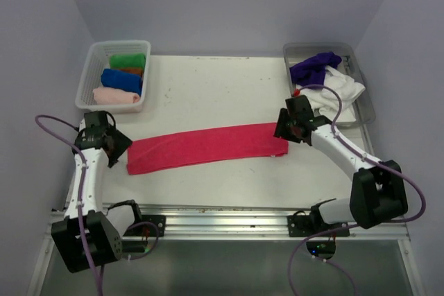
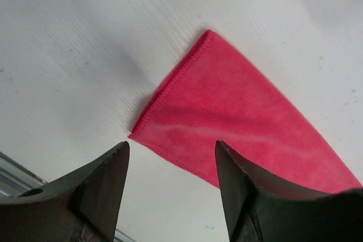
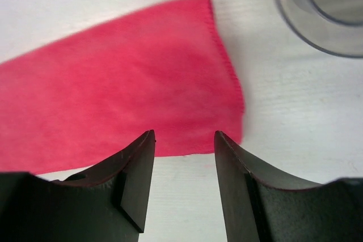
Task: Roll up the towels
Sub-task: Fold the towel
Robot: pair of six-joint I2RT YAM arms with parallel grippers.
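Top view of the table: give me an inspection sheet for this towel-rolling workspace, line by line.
Surface: white table, lightly speckled.
Job's things: hot pink cloth towel lies flat as a long strip at centre. Green towel, orange towel, blue towel and pale pink towel sit rolled in the white plastic lattice basket, far left. Deep purple towel and white towel lie unrolled in the clear grey plastic tray, far right.
Clutter: nothing seen.
Hands: left hand open at the pink strip's left end; right hand open at its right end; neither holds anything.
Cables: left purple cable and right purple cable run along the arms.
Surroundings: lilac walls; metal rail at the near edge.
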